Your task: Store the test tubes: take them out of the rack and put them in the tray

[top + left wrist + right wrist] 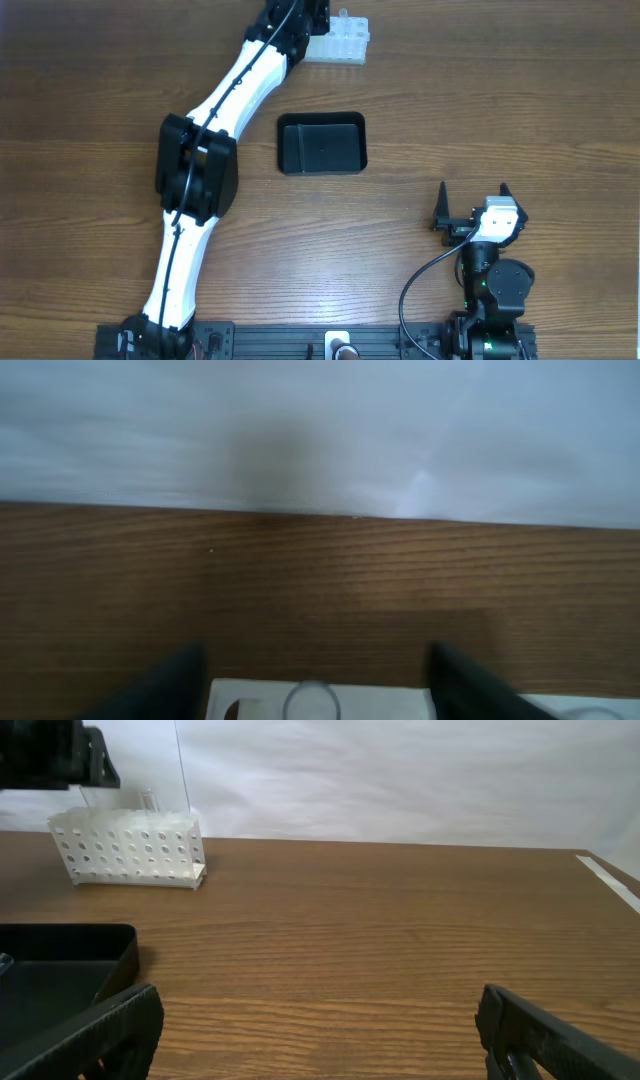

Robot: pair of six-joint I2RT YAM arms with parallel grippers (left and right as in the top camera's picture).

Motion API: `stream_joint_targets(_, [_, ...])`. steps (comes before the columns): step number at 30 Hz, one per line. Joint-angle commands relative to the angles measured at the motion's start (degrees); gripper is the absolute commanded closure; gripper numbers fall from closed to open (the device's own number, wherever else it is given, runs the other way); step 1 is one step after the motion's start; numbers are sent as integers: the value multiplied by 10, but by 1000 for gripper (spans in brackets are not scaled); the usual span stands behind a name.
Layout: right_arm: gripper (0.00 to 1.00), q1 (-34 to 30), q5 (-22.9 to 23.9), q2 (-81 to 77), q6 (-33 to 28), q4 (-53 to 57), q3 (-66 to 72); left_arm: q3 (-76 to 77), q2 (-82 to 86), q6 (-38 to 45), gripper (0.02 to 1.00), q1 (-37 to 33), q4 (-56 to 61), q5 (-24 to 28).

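With test tubes [345, 17] standing in the rack [340, 47] at the table's far edge and the tray [322, 118] apparently holding one, the left gripper [315, 670] is hovering over one, fingers apart, while the right gripper [472, 205] is idling, also spread.

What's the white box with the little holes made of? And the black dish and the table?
The rack looks like white plastic, matte and slightly see-through, with neat rows of holes. The tray looks like black plastic: smooth, faintly shiny, rounded corners. The table looks like wood or a wood-print coating, brown with grain lines; I can't tell which.
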State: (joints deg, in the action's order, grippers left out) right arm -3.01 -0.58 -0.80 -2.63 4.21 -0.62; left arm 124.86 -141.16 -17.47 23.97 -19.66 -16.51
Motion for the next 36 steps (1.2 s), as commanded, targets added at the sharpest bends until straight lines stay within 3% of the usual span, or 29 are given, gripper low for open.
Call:
stream_joint_targets(1, [7,-1,-9,5,0,1,3,17,-24,7,426,-3,10,4])
stream_joint_targets(36, [7,-1,-9,5,0,1,3,18,-25,38,454,-2,15,-10])
